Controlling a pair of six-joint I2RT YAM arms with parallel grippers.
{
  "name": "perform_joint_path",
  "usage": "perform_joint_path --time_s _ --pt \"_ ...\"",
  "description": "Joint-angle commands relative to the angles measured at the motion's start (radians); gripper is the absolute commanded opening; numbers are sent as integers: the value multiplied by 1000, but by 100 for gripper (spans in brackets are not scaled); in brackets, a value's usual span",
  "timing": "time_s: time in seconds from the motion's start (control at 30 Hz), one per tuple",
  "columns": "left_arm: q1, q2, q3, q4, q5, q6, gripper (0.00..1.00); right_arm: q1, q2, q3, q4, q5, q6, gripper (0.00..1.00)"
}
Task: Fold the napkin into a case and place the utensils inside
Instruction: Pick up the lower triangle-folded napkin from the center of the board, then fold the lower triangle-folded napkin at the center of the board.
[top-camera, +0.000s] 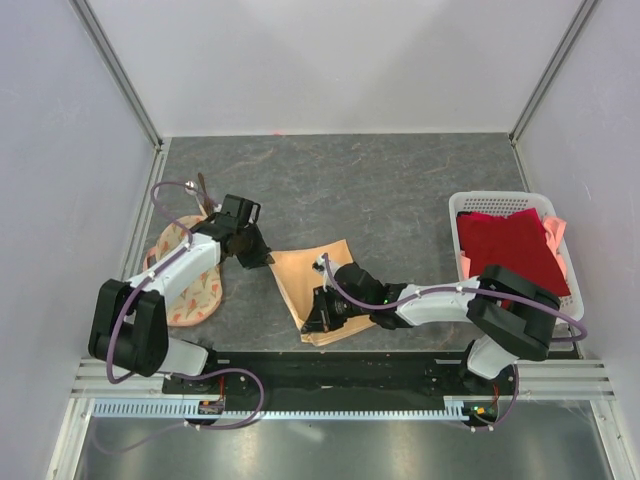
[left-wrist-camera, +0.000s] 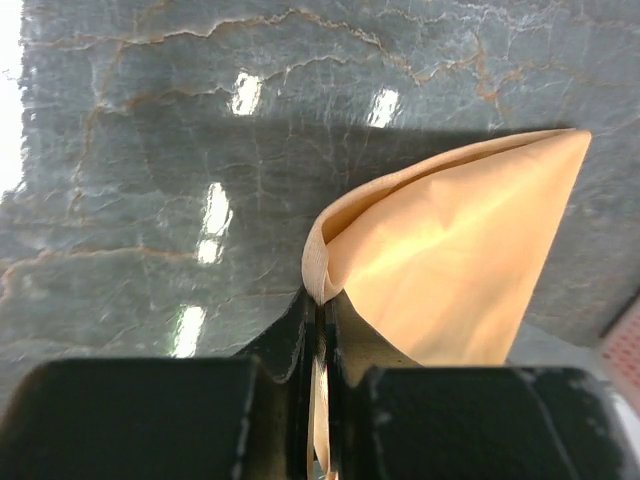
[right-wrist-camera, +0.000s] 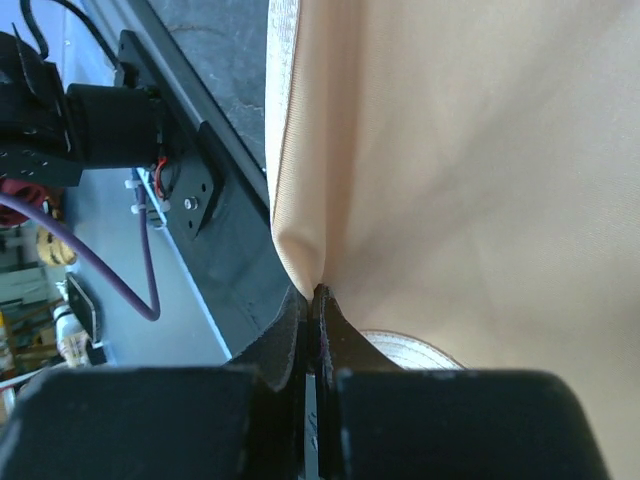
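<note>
The grey stone-look table (top-camera: 400, 190) holds the napkin (top-camera: 300, 280) at frame centre. The left gripper (top-camera: 266, 260) is clamped on its left corner, the right gripper (top-camera: 312, 322) on its lower edge. The spoon (top-camera: 190, 186) and stick (top-camera: 203, 190) sit upper left.

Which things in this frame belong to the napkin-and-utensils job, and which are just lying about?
Part of the job:
- napkin, pinched by the left gripper and the right gripper
- spoon
- brown stick

Lying about:
- printed cream cloth
- white basket
- dark red cloth in the basket
</note>
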Motion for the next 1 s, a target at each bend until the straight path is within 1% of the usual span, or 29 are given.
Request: perform_joint_path --time_s 0.0,0.03,0.07,0.17,0.3,0.43,0.53,0.6,0.63,0.77,0.83,0.9,0.97 --pt "-58 -10 113 -38 -269 47 2 19 28 -53 99 -105 43 0" --pt "-74 -4 127 -57 -293 33 2 19 29 -60 108 -104 44 0" --pt "-115 3 141 -62 -351 27 2 16 25 -70 115 -104 47 0" --pt "-179 47 207 -89 -429 4 2 -1 10 -114 151 -116 64 0" --pt "-213 133 276 -103 -468 -33 2 -37 -13 -157 135 -113 51 0" --pt "-229 196 305 -101 -485 -70 2 -39 -25 -131 -3 -81 -20 0" --pt "-232 220 325 -97 -494 -84 2 -39 -18 -134 9 -90 -17 0" --pt "-227 230 331 -66 -481 -79 2 -38 -8 -131 19 -105 -12 0" --pt "-227 231 327 -46 -459 -47 2 -36 10 -123 10 -105 -20 1" --pt "-201 256 290 41 -277 2 2 -31 71 -47 -66 -73 -40 4" --pt "-190 260 276 70 -228 17 2 -25 90 -27 -91 -61 -43 6" --pt "-174 259 256 84 -203 33 2 -22 97 -10 -99 -55 -45 6" --pt "-157 253 241 96 -187 39 2 -24 102 10 -122 -52 -49 9"
